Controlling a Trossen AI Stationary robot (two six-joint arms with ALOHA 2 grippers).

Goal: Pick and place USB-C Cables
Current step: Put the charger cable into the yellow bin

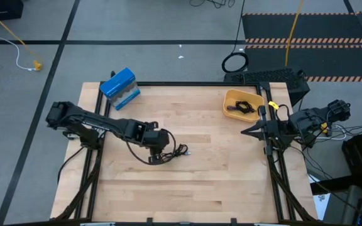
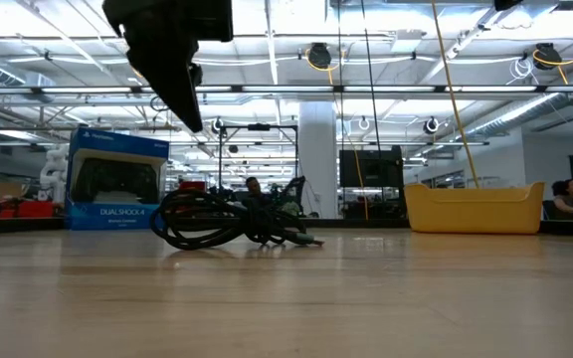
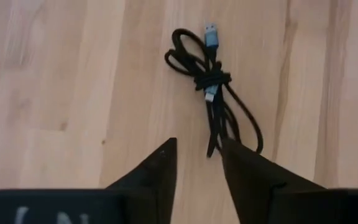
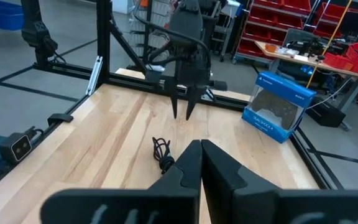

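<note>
Near the middle of the table (image 1: 187,188) I see my left gripper (image 1: 164,152) poised above a small black USB-C cable (image 3: 211,93) lying loosely coiled on the wood, its fingers (image 3: 157,171) spread apart with nothing between them. One cable loop disappears behind a fingertip in the left wrist view, so I cannot tell where that end runs. From table height the coil blurs into a dark tangle. Farther back, the blue box (image 2: 115,180) reads "DUALSHOCK 4"; its smaller print is illegible. At the right edge my right gripper (image 1: 247,131) waits, fingers pressed together, just beside the yellow bin (image 1: 230,100). Inside that bin lie dark coils (image 1: 245,107), one looking purplish, too small to separate. Beyond the table a black ring (image 1: 235,62) rests on the floor.
</note>
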